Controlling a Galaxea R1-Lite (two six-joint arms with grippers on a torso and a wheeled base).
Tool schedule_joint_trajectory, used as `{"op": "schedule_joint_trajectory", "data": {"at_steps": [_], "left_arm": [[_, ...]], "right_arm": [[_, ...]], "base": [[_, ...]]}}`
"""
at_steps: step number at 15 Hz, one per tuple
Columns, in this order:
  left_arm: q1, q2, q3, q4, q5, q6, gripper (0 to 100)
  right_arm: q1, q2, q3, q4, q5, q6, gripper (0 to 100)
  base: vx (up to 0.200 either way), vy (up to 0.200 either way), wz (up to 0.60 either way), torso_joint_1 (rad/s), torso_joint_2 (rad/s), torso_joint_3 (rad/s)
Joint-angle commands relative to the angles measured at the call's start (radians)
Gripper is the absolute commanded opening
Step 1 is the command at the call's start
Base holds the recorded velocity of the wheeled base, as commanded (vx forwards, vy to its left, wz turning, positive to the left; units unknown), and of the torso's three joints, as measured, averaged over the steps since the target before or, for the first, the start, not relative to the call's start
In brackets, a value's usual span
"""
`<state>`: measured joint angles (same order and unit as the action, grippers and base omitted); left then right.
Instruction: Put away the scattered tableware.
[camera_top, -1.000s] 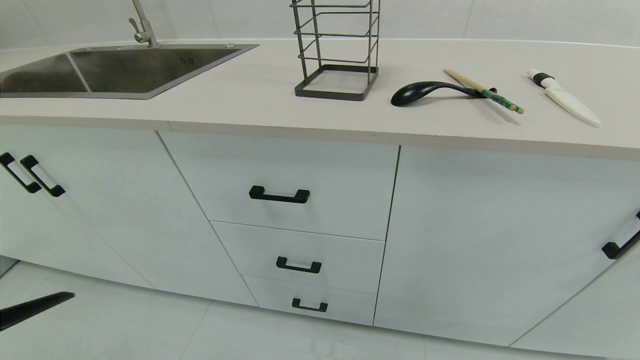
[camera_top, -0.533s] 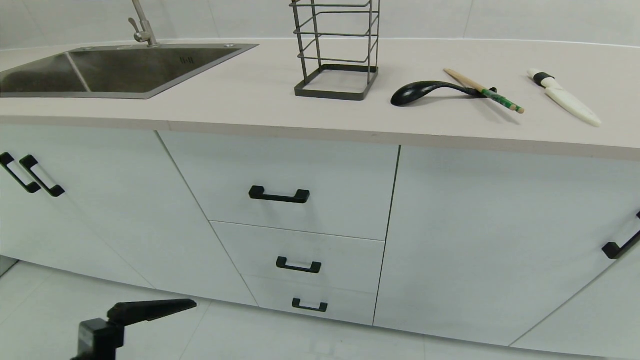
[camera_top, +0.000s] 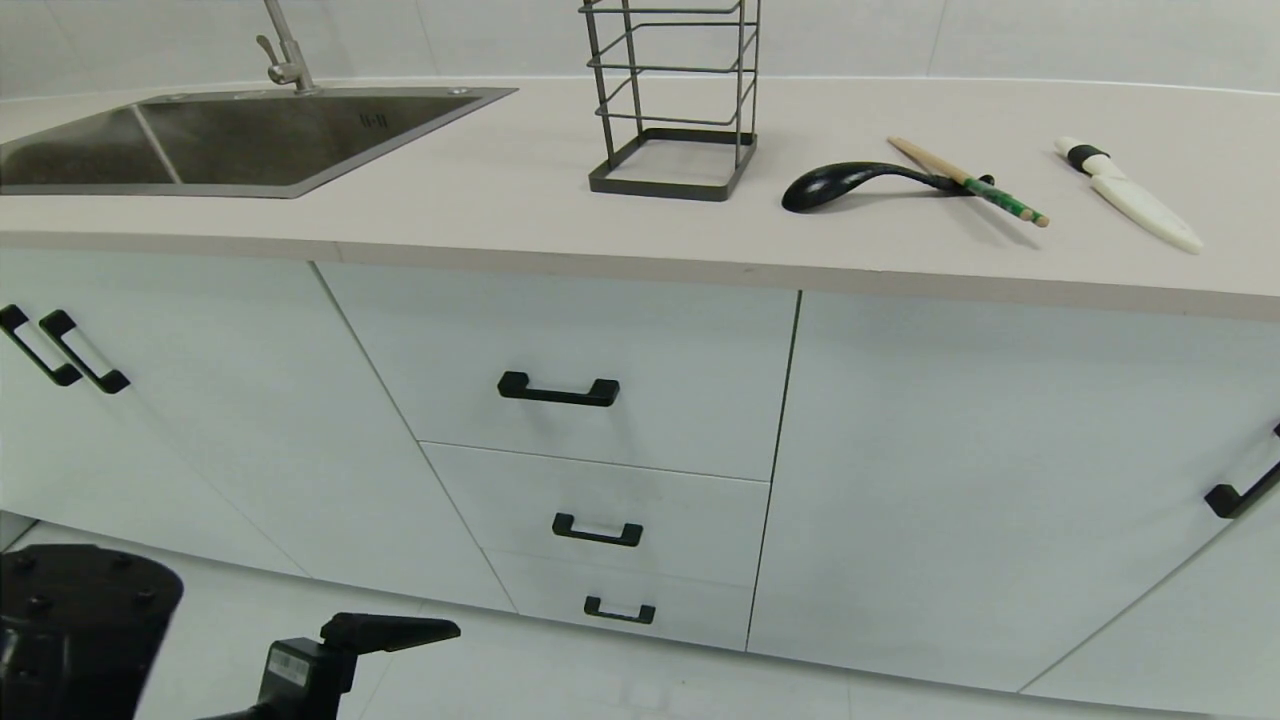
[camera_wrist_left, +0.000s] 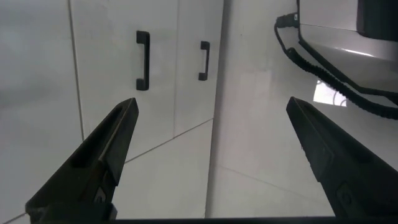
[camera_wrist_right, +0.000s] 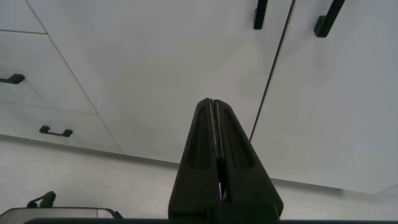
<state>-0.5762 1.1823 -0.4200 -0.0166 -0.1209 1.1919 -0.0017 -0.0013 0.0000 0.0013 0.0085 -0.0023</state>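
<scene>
On the countertop (camera_top: 500, 215) at the right lie a black spoon (camera_top: 850, 183), a pair of wooden chopsticks (camera_top: 968, 181) resting across the spoon's handle, and a white knife (camera_top: 1130, 195) with a black band. A dark wire rack (camera_top: 672, 100) stands to the left of them, with nothing in it. My left gripper (camera_top: 400, 635) is in the air below counter height, in front of the cabinets and far below the tableware. Its fingers stand wide open (camera_wrist_left: 211, 106) with nothing between them. My right gripper (camera_wrist_right: 212, 106) is shut and empty, facing the cabinet doors.
A steel sink (camera_top: 240, 135) with a tap (camera_top: 285, 50) is set into the counter at the left. Below the counter is a stack of three closed drawers with black handles (camera_top: 558, 390), flanked by closed cabinet doors (camera_top: 980, 480). Tiled floor lies below.
My left arm has come up into the head view from the bottom left, and its gripper has swung to the right in the air. The tableware has not moved.
</scene>
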Motion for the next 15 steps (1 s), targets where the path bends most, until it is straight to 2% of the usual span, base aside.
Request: {"op": "schedule_joint_trajectory", "data": {"at_steps": [1,3,4,5,6,8,9,11,15], "left_arm": [[0.002,0.118,-0.008,-0.069,0.003,0.008,100],[0.002,0.211,-0.011,-0.151,0.023,0.058,100],[0.002,0.255,-0.034,-0.160,0.036,0.075,100],[0.002,0.272,-0.046,-0.160,0.040,0.078,100],[0.002,0.342,-0.117,-0.161,0.041,0.090,100],[0.002,0.411,-0.183,-0.160,0.049,0.090,100],[0.002,0.411,-0.183,-0.160,0.049,0.090,100],[0.004,0.462,-0.177,-0.155,0.059,0.057,100],[0.038,0.488,-0.177,-0.158,0.064,0.051,100]], "right_arm": [[0.000,0.001,0.000,0.000,0.001,-0.001,0],[0.002,0.001,0.000,0.000,0.001,-0.001,0],[0.000,0.001,0.000,0.000,0.001,-0.001,0],[0.000,0.001,0.000,0.000,0.001,-0.001,0],[0.000,0.001,0.000,0.000,0.001,-0.001,0],[0.000,0.001,0.000,0.000,0.001,-0.001,0],[0.000,0.001,0.000,0.000,0.001,-0.001,0],[0.000,0.001,0.000,0.000,0.001,-0.001,0],[0.000,0.001,0.000,0.000,0.001,-0.001,0]], "base": [[0.000,0.000,0.00,0.000,0.00,0.000],[0.000,0.000,0.00,0.000,0.00,0.000],[0.000,0.000,0.00,0.000,0.00,0.000],[0.000,0.000,0.00,0.000,0.00,0.000],[0.000,0.000,0.00,0.000,0.00,0.000],[0.000,0.000,0.00,0.000,0.00,0.000],[0.000,0.000,0.00,0.000,0.00,0.000],[0.000,0.000,0.00,0.000,0.00,0.000],[0.000,0.000,0.00,0.000,0.00,0.000]]}}
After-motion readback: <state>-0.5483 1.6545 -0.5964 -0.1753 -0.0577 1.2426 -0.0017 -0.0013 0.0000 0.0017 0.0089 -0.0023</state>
